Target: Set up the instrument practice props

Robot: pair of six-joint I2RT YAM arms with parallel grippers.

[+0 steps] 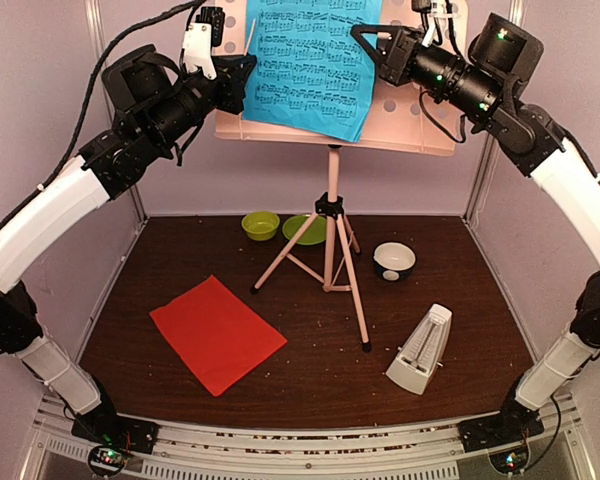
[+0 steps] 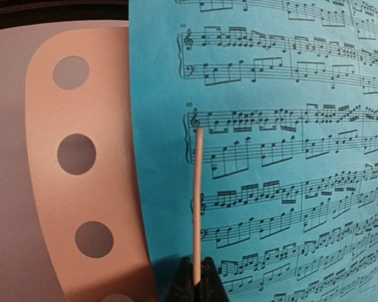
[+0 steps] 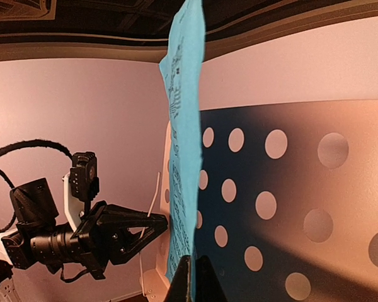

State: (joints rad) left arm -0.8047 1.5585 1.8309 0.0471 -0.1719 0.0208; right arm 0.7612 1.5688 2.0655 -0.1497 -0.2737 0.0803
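Observation:
The pale pink music stand (image 1: pixel 410 125) rises on its tripod at the table's middle back. A blue sheet (image 1: pixel 310 60) of printed music lies against its perforated desk (image 2: pixel 50 163). My left gripper (image 2: pixel 197 286) is at the sheet's left side (image 1: pixel 242 88), shut on the stand's thin pink retaining wire (image 2: pixel 198 201), which lies over the notes. My right gripper (image 3: pixel 193 280) is shut on the blue sheet's (image 3: pixel 186 126) right edge (image 1: pixel 357 33). The red sheet (image 1: pixel 217 333) lies flat on the table at front left. The cream metronome (image 1: pixel 421 350) stands at front right.
A green bowl (image 1: pixel 260 225) and green plate (image 1: pixel 305 230) sit behind the tripod legs (image 1: pixel 330 265). A white-and-dark bowl (image 1: pixel 394 261) is to their right. Pale walls close in the table on three sides.

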